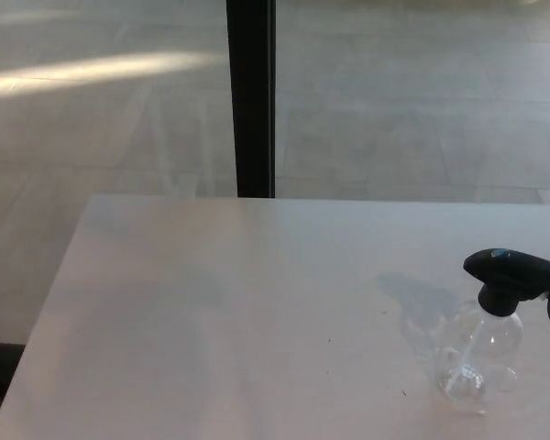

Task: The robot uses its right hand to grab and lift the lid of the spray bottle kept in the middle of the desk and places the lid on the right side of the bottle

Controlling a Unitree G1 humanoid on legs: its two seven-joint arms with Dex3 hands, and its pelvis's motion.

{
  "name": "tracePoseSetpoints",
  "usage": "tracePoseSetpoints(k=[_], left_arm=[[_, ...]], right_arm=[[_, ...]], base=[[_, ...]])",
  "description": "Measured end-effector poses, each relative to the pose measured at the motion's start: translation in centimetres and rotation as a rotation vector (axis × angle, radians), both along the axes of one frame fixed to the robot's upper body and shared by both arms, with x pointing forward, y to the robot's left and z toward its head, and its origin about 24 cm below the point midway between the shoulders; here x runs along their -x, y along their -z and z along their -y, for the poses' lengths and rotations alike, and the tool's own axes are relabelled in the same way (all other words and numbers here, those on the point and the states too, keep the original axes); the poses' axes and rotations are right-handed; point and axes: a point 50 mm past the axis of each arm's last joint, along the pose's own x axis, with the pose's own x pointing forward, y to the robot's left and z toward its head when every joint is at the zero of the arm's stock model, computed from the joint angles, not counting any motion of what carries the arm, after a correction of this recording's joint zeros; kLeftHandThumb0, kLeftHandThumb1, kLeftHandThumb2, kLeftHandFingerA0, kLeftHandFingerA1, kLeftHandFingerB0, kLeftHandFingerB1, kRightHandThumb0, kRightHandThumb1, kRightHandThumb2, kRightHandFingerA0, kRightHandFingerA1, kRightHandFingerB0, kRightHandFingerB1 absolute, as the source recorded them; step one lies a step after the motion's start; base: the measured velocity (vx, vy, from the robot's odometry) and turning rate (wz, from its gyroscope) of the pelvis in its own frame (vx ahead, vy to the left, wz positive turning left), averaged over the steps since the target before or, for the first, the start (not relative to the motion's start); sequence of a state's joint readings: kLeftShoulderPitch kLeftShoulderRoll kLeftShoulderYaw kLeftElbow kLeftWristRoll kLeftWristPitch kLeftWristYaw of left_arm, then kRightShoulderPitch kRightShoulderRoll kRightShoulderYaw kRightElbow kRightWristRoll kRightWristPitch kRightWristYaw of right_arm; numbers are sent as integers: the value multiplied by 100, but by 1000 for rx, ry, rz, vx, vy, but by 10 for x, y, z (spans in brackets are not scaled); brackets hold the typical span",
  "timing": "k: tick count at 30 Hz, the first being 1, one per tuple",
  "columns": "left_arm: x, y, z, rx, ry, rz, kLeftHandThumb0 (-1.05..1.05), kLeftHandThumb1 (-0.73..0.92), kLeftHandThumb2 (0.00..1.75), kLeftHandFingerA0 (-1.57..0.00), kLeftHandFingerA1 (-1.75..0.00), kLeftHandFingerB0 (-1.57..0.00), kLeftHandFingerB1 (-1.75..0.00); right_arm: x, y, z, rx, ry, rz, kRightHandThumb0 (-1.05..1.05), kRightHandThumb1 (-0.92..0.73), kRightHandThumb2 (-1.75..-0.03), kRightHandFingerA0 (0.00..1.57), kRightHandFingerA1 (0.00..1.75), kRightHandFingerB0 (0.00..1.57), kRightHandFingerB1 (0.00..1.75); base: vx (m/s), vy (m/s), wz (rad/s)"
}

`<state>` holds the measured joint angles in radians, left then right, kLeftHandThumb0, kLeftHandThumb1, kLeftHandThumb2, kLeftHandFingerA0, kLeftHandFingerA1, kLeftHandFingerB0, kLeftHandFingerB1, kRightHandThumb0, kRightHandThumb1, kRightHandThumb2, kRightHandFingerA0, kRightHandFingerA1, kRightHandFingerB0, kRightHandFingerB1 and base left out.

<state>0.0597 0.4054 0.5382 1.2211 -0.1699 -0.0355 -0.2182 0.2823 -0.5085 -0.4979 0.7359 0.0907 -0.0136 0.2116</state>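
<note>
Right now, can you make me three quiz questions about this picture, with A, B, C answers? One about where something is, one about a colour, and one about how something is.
1. Where on the table is the spray bottle?
A. Near the left edge
B. Near the right side of the picture
C. At the far back edge

2. What colour is the lid on the bottle?
A. Black
B. Red
C. Yellow

3. How is the lid?
A. Lying on the table
B. Held up in a hand
C. On top of the bottle

Answers:
1. B, the bottle stands by the picture's right edge.
2. A, the sprayer top is black above a clear body.
3. C, the lid sits on the bottle's neck, and no robot hand shows anywhere.
</note>
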Motion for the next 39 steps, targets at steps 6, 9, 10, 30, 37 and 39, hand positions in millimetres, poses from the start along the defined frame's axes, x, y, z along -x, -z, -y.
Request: tracePoseSetpoints(k=[6, 9, 10, 30, 37, 39], left_arm=[[-2, 0, 1, 29, -11, 31, -79, 66, 104, -47, -60, -28, -51], [-2, 0, 1, 37, -17, 41, -83, 85, 66, -59, -55, -35, -38], [-3, 0, 1, 38, -16, 45, -83, 85, 66, -59, -55, -35, -38], [-5, 0, 2, 47, -23, 58, -83, 84, 65, -56, -50, -34, -37], [-3, 0, 2, 54, -26, 57, -84, 84, 66, -55, -51, -34, -38], [-2, 0, 1, 55, -27, 58, -82, 66, 106, -48, -61, -27, -50]], right_arm=[[-42, -59, 21, 117, -26, 221, -88, -67, -60, 18, 112, 7, 86], [-74, -98, 20, 177, -98, 351, -98, -65, -60, 19, 100, 22, 72], [-86, -115, 18, 201, -127, 400, -98, -65, -60, 19, 100, 22, 72], [-195, -275, -121, 371, -848, 762, -76, -55, -91, 24, 52, 6, 30], [-214, -262, -158, 363, -1087, 585, -83, -55, -92, 27, 51, 13, 40], [-217, -260, -163, 373, -1130, 536, -81, -55, -92, 27, 51, 13, 40]], base=[[0, 0, 0], [0, 0, 0], [0, 0, 0], [0, 0, 0], [0, 0, 0], [0, 0, 0]])
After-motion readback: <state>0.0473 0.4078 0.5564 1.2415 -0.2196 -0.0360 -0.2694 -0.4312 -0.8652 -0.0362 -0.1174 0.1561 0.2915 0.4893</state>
